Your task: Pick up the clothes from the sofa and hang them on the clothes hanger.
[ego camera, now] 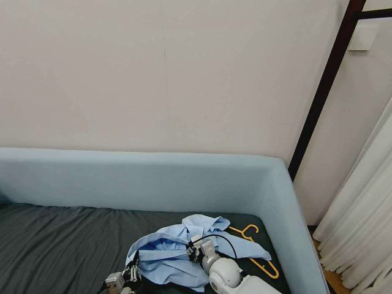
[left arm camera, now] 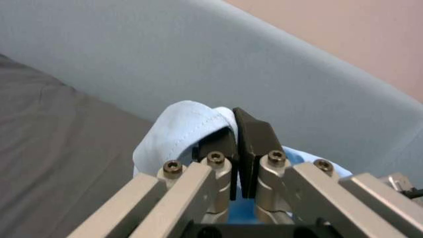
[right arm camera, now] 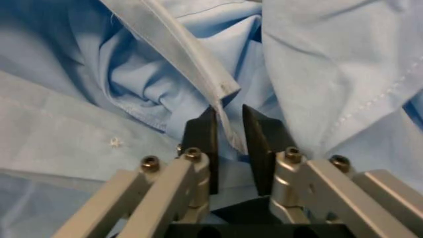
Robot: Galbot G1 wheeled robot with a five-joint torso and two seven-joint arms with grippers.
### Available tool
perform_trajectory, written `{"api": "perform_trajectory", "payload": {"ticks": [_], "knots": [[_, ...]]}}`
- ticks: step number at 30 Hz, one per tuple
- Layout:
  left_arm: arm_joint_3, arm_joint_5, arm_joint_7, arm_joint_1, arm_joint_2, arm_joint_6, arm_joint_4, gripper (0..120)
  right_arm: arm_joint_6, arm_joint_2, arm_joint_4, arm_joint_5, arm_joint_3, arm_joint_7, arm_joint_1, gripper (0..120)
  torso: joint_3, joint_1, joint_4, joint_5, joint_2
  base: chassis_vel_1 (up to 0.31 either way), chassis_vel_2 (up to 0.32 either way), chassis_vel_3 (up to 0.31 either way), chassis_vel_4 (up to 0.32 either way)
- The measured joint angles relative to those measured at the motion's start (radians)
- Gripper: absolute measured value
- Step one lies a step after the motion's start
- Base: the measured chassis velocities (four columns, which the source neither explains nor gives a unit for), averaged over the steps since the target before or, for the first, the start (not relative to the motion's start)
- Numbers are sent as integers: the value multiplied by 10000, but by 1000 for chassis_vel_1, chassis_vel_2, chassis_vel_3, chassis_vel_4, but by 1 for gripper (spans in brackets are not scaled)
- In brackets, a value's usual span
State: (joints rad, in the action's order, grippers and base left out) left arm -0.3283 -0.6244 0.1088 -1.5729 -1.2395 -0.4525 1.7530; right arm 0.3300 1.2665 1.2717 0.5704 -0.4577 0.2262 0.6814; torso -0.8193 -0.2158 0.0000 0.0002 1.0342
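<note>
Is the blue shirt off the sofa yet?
No: the blue shirt lies crumpled on the sofa, left gripper and right gripper down at it.

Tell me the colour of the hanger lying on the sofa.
Orange hanger, clearest in the head view.

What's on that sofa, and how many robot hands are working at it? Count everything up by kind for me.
light blue shirt: 1
orange hanger: 1
robot hands: 2, the left hand and the right hand, both at the shirt
Total: 4
</note>
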Motion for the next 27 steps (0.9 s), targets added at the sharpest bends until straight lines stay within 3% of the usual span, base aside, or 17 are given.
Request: {"api": "perform_trajectory", "payload": {"ticks": [4,13,17,24,27], "knots": [[6,45,2,7,-15,0,18,0,-125,26,-99,-130,-15,-46,-34,0,0,0,0,0,0,0,0,0,0],[-129,72,4,-107,162,-2,119,0,-400,-136,358,-118,232,-32,-18,0,0,0,0,0,0,0,0,0,0],[-313,72,55,-74,647,174,541,0,-454,-692,1916,88,636,246,-25,0,0,0,1,-2,0,0,0,0,0],[-457,79,338,394,1353,813,1191,0,-355,-1148,3228,412,919,582,-366,0,0,-1,-1,0,1,0,0,0,0],[-490,-166,659,923,2146,1368,1774,0,-299,-1456,3890,552,1125,725,-721,0,-1,-1,1,-2,0,0,0,0,0]]}}
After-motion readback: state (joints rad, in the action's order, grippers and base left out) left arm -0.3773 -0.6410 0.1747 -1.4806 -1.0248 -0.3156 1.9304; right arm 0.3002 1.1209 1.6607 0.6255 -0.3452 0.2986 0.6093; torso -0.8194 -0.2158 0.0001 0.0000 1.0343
